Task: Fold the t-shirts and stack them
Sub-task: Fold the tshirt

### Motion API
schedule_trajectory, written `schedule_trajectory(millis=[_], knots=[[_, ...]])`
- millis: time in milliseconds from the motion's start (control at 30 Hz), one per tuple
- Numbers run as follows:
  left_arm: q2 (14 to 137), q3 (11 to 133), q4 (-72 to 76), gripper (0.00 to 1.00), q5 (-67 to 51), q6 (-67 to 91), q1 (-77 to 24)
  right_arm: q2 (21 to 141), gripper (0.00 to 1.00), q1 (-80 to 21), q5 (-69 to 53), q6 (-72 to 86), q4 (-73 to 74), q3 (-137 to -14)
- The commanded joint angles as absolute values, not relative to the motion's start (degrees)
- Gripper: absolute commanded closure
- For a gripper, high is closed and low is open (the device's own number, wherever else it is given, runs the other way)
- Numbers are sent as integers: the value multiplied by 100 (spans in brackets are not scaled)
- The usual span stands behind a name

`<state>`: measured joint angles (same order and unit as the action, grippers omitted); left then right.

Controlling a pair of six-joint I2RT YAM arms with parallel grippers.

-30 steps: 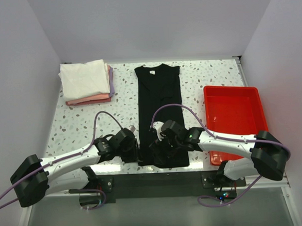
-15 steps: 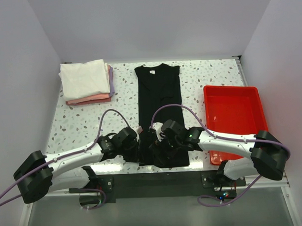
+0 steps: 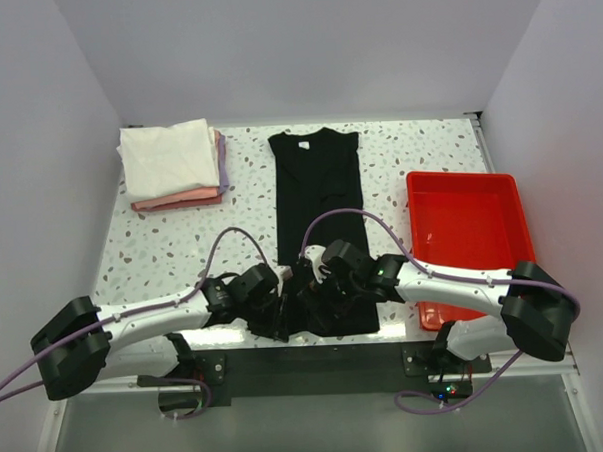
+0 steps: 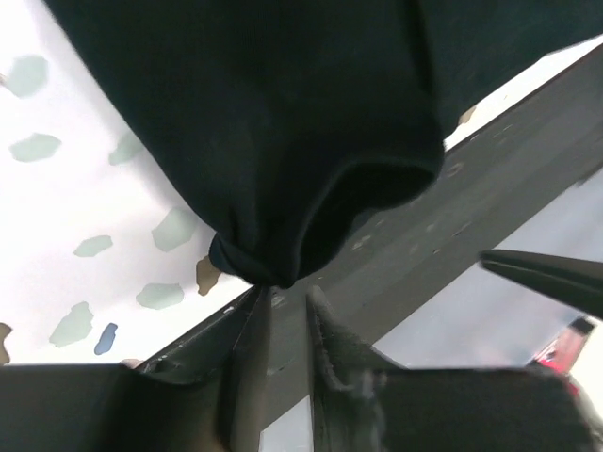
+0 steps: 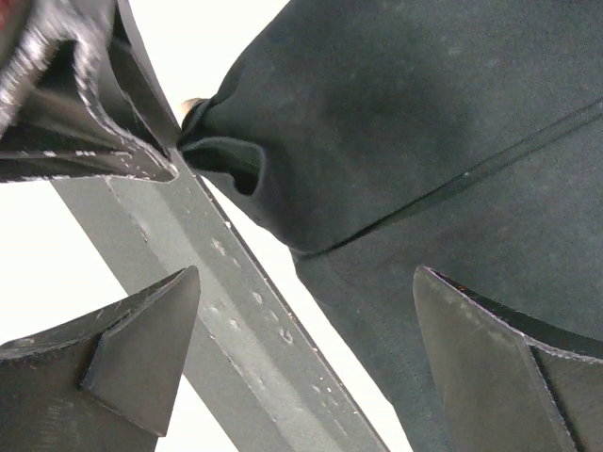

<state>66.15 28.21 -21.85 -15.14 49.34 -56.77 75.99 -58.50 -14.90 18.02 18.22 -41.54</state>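
Observation:
A long black t-shirt (image 3: 318, 185) lies folded narrow down the middle of the table. My left gripper (image 3: 282, 312) is at its near left corner. In the left wrist view the fingers (image 4: 252, 330) stand close together, and the bunched corner of the black cloth (image 4: 254, 259) is just at the gripper's (image 4: 283, 299) tips, not yet pinched. My right gripper (image 5: 306, 330) hangs wide open over the hem (image 5: 424, 122), just right of the left one (image 5: 113, 113), holding nothing. Folded white (image 3: 166, 157), pink (image 3: 180, 199) and lavender (image 3: 223, 159) t-shirts are stacked at the far left.
A red plastic tray (image 3: 472, 229) stands on the right side of the table. The dark front rail (image 4: 452, 217) of the table runs right under both grippers. White walls close in the left, back and right sides.
My left gripper has moved toward the near edge at the black shirt's corner and narrowed. That corner is now bunched up. The right arm has stayed put.

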Motion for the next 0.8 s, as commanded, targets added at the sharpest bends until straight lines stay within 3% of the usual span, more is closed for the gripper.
schedule_trajectory(millis=[0, 67, 100, 133, 467, 600, 767], knots=[[6785, 3093, -2250, 80, -1398, 4659, -5940, 7418, 1, -5871, -1476, 1872, 1732, -4254], [6855, 3207, -2328, 88, -1310, 4650, -6090, 7287, 1, -5871, -1555, 1890, 1731, -4201], [6864, 3234, -2390, 98, -1249, 4623, -6213, 7225, 1, -5871, -1590, 1890, 1740, -4192], [6882, 3269, -2478, 100, -1152, 4623, -6257, 7155, 1, -5871, -1608, 1881, 1740, -4184], [6821, 3357, -2960, 100, -353, 4825, -6398, 6636, 1, -5871, -1372, 1828, 2126, -4122], [6443, 3331, -3103, 71, -141, 4992, -6398, 6504, 1, -5871, -1169, 1968, 2329, -4008], [6144, 3085, -2674, 57, -324, 4817, -6398, 6346, 1, -5871, -1134, 2118, 2426, -3832]])
